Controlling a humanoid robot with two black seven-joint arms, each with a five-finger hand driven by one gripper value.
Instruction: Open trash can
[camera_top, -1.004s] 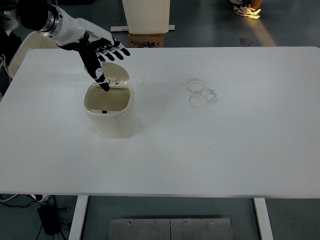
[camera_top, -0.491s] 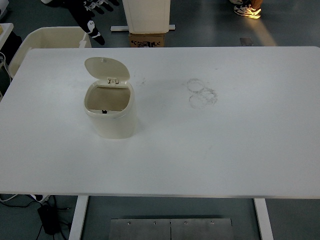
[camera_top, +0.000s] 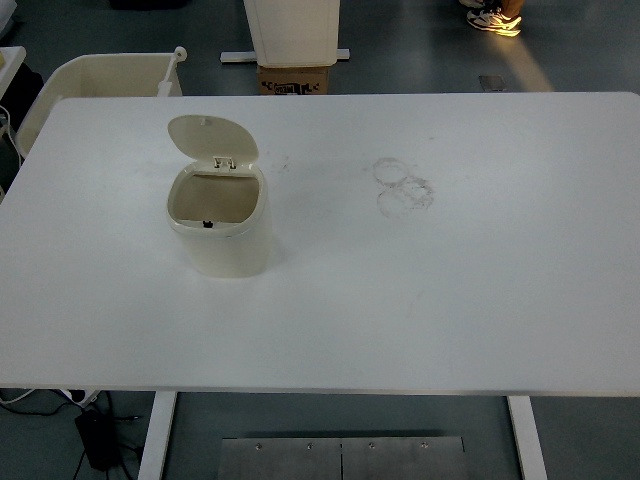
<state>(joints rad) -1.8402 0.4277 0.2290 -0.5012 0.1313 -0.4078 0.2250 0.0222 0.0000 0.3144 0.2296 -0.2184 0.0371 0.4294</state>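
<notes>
A small cream trash can stands on the left part of the white table. Its round lid is swung up and back on its hinge, and the inside of the can shows empty. Neither robot hand appears anywhere in the top view.
A cream bin stands on the floor past the table's far left edge. A white pedestal and a cardboard box sit beyond the far edge. Faint ring marks stain the tabletop. A person's shoe shows at top right.
The left hand, which was at the can's lid a second ago, pulled up and away past the top left edge and is now out of view. The lid stays up.
</notes>
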